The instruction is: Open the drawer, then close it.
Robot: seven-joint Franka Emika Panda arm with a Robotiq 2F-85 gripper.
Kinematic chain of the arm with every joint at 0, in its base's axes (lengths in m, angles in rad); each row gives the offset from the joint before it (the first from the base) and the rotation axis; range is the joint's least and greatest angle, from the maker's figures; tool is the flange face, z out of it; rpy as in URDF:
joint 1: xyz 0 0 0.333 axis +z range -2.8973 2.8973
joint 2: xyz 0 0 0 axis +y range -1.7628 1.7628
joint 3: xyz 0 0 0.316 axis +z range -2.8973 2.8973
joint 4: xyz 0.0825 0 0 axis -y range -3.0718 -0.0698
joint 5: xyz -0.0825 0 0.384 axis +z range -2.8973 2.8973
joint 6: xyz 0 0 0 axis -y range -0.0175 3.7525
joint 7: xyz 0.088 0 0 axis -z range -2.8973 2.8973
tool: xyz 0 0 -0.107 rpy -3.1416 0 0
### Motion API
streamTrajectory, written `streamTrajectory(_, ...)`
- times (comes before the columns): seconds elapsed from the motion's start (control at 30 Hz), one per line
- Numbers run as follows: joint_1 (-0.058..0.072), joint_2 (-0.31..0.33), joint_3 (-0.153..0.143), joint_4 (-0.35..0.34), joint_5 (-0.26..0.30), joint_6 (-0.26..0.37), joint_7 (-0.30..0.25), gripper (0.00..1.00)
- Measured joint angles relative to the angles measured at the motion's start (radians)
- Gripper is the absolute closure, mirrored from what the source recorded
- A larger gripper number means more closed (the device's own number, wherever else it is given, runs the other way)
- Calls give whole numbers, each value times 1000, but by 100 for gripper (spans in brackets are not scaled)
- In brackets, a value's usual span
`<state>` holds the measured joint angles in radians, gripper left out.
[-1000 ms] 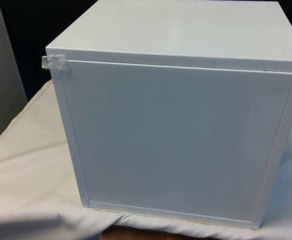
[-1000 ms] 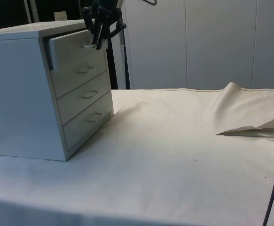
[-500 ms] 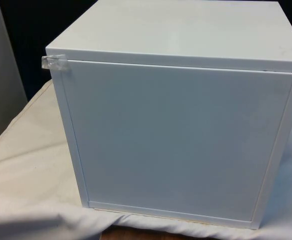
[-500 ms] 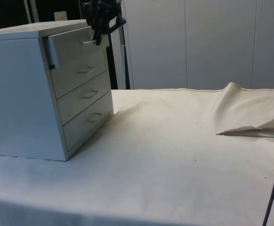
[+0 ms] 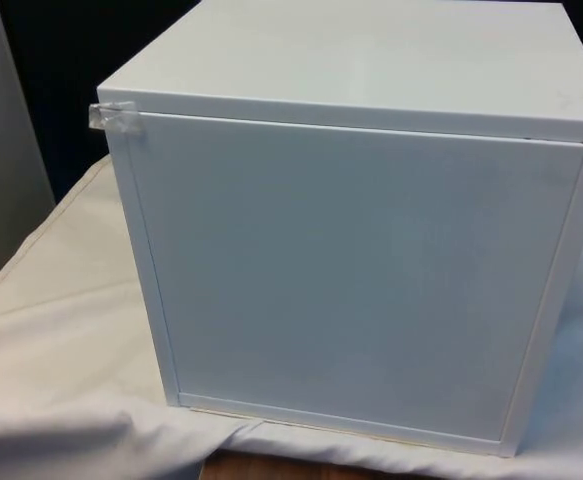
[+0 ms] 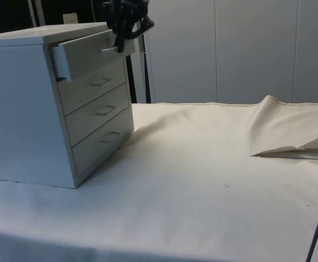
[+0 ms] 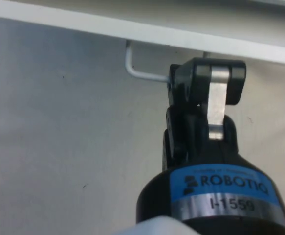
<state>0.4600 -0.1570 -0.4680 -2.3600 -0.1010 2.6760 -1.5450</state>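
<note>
Chest of drawers (image 6: pixel 49 103): white, four drawers; it stands on the white cloth (image 6: pixel 202 180) at one end of the table, its blank back panel (image 5: pixel 351 280) turned to the front view.
Top drawer (image 6: pixel 88 53): part-way out in the side view, its front standing proud of the three shut fronts below.
Handle (image 7: pixel 144 73): a thin metal bar, bent at the end, set about midway up the drawer front.
Gripper (image 6: pixel 121 38): black, clenched on the handle; the wrist view shows the fingers (image 7: pixel 215 98) pinched round the bar.
Handling (judged): the drawer looks rigid and light and should run straight on its slides; the smooth, slim bar could slip, so a hold near its middle seems best to prevent skewing.
Chest stability (judged): a light carcass on cloth may shift if the pull is uneven.
Open room: bare cloth stretches well beyond the drawer front; a raised fold (image 6: pixel 281 128) lies well apart.
Stage (judged): opening under way, closing not yet done.
</note>
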Motion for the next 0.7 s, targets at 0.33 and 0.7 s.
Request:
streamTrajectory(0.33, -2, -11, 1, -25, -4, 28, 12, 100)
streamTrajectory(0.7, -7, -89, -21, -102, -4, 32, -16, 100)
